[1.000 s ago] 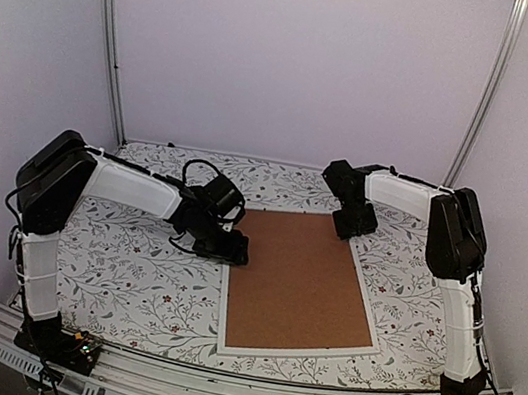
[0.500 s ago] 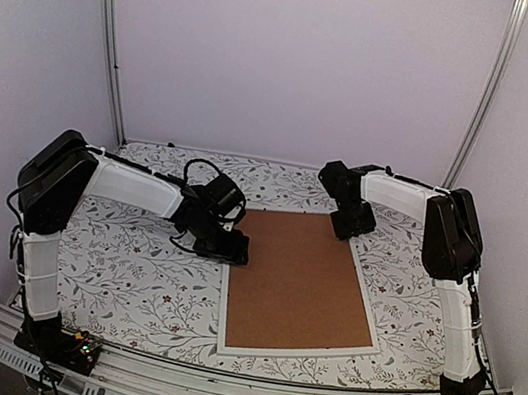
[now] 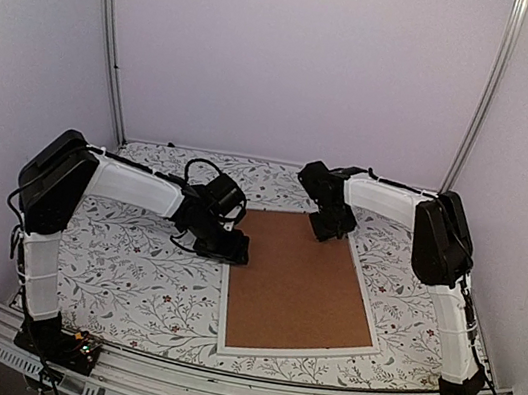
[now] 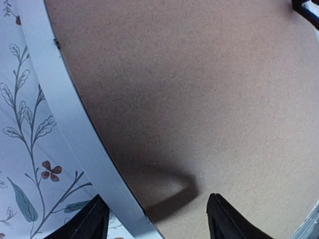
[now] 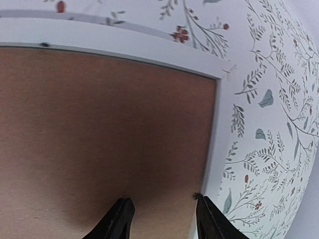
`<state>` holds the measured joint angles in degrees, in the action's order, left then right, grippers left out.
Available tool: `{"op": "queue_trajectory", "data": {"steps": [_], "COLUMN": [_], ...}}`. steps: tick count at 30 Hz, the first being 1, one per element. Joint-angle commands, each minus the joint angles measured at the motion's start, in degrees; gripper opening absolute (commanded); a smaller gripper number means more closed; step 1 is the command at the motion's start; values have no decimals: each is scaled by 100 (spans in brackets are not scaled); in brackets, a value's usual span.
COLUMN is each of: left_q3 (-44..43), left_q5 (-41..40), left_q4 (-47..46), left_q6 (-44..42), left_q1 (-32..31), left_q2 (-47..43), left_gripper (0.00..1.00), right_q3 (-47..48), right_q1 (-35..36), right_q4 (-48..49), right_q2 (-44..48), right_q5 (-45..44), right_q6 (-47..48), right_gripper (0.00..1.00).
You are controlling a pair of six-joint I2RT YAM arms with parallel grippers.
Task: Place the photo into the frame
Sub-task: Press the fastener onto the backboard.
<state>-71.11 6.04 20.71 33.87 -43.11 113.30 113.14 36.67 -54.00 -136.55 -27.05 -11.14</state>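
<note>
The frame (image 3: 223, 314) lies flat on the table, its thin white rim around a plain brown backing board (image 3: 300, 285). The photo is hidden. My left gripper (image 3: 231, 248) is open at the frame's left side near the far corner. In the left wrist view it (image 4: 158, 224) straddles the white rim (image 4: 65, 114), with one finger over the cloth and the other over the board (image 4: 199, 89). My right gripper (image 3: 326, 226) is open low over the board's far edge. In the right wrist view it (image 5: 163, 221) hangs over the board (image 5: 99, 124), its right fingertip by the rim (image 5: 124, 42).
A floral tablecloth (image 3: 129, 276) covers the table. Two metal posts (image 3: 108, 40) (image 3: 484, 93) stand at the back corners against pale walls. Small black tabs (image 5: 197, 195) sit at the rim's inner edge.
My right gripper has slid left along the far edge of the board. The left arm, the frame and the board have stayed where they were.
</note>
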Motion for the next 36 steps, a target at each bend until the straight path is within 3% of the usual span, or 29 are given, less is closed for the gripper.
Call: {"op": "queue_trajectory", "data": {"steps": [1,8,17,25,36], "left_q3": [-9,10,44,-14,-122], "left_q5": [393,292,159,145,176], "left_q4": [-319,-257,-275,-269,-216], "left_q6": [-83,-81,-58,-51,-60], "left_q1": [-69,-66,-50,-15,2], "left_q2": [396,337,66,35,152], "left_gripper": [69,69,69,69,69], "right_q3": [-50,-71,-1105,-2203,-2774], "right_q1": [420,271,-432,-810,-810], "right_q4": [26,81,971,551,161], "right_q2": [-597,-327,1192,1963,2232], "right_q5": [950,870,2273,1718,1228], "right_q6": [-4,-117,-50,-75,-323], "right_gripper": [49,49,50,50,50]}}
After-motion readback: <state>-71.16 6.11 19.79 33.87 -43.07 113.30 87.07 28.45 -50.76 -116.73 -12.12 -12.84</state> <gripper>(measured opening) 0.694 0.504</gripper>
